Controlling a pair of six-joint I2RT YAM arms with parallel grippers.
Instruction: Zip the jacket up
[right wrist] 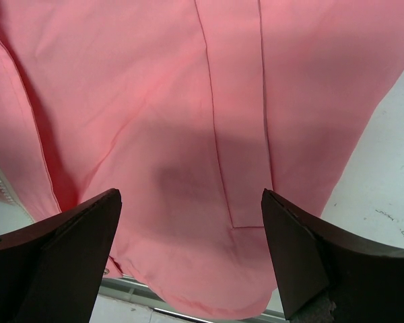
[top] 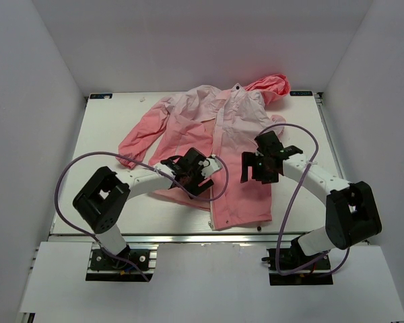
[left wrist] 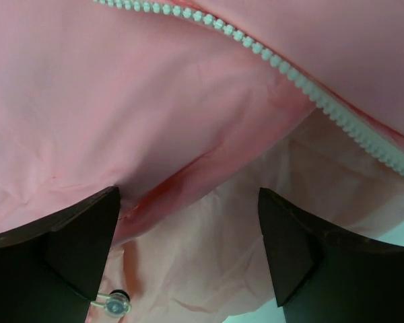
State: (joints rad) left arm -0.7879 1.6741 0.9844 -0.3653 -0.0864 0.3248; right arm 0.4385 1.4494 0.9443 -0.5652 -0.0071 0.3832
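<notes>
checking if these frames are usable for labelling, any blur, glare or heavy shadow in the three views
Top external: bright, even light, no glare, only soft shadows on the jacket. Left wrist: zipper teeth sharp, fingers of the left gripper near-black, little detail. Right wrist: a soft dark shadow patch on the fabric ahead of the right gripper, seams crisp.

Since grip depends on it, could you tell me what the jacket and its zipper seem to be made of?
The jacket: thin woven synthetic, probably nylon, near-matte; it creases finely. The zipper: white teeth, likely moulded plastic, chunky and uniform.
</notes>
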